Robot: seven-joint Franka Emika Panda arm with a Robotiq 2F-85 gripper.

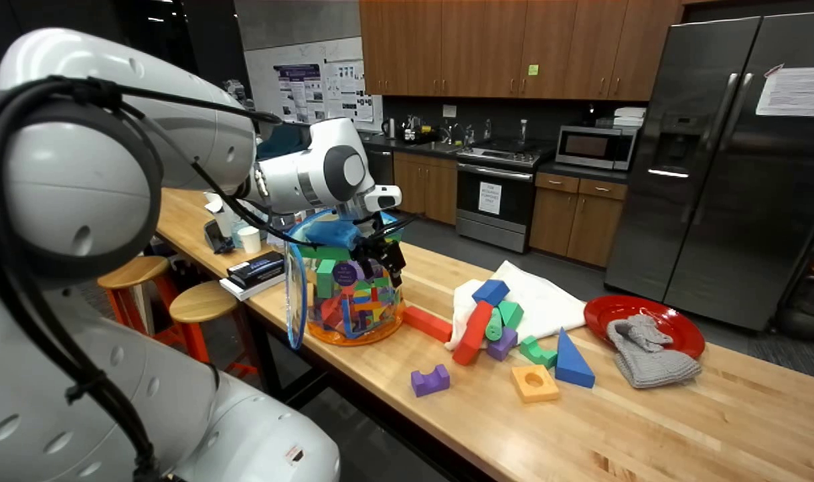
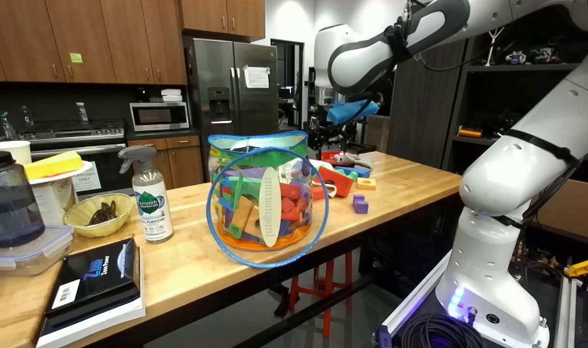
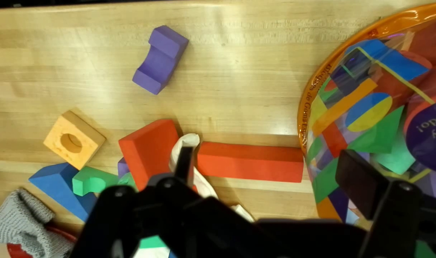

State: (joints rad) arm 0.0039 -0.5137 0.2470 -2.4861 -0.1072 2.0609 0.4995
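Two fingers (image 3: 361,182) spread apart, one red bar (image 3: 250,161) below, one clear block-filled bag (image 1: 345,274)

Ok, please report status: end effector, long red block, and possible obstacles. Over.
End effector open, empty. Long red block lying on table. Possibly in the way: clear bag by one end, white cloth by other.

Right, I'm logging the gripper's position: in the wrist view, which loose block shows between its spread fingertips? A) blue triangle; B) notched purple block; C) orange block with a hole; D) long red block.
D: in the wrist view the gripper is open and the long red block shows in the gap between its fingertips.
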